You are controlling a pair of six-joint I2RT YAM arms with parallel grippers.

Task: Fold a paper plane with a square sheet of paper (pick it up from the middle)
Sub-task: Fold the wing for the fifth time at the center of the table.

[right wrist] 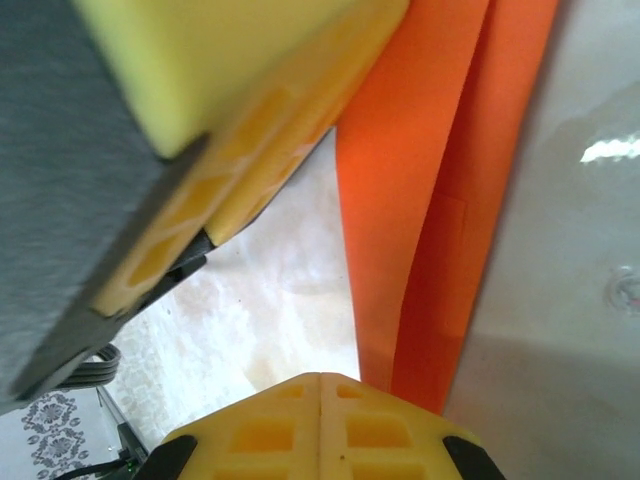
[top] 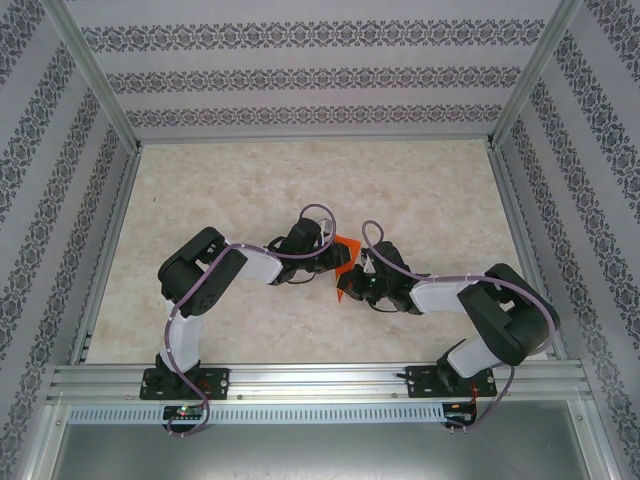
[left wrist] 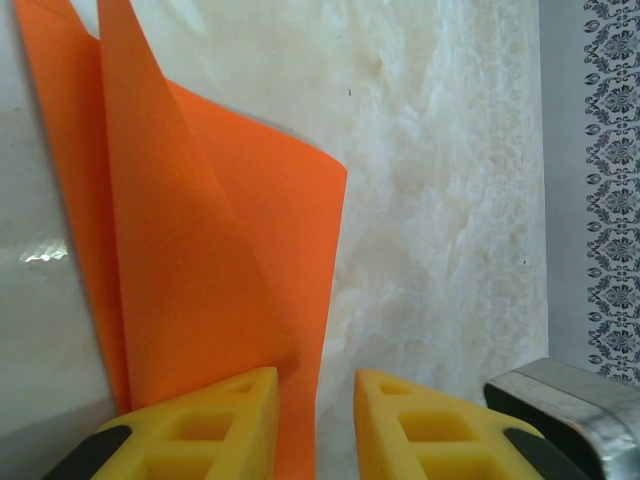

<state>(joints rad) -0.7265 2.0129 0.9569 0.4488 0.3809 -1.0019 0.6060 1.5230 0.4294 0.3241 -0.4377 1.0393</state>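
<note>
Your right gripper [right wrist: 320, 420] has its yellow pads pressed tight together just beside the creased orange sheet of paper [right wrist: 420, 200], which sits between both grippers near the middle of the table [top: 300, 190], and your left gripper [left wrist: 316, 425] has its fingers spread with the sheet's edge in the gap.

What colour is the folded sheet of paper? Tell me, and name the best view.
Plain bright orange. The sheet of paper shows best in the left wrist view.

Open tabletop [top: 300, 190] beyond orange paper [top: 348, 252]
</note>
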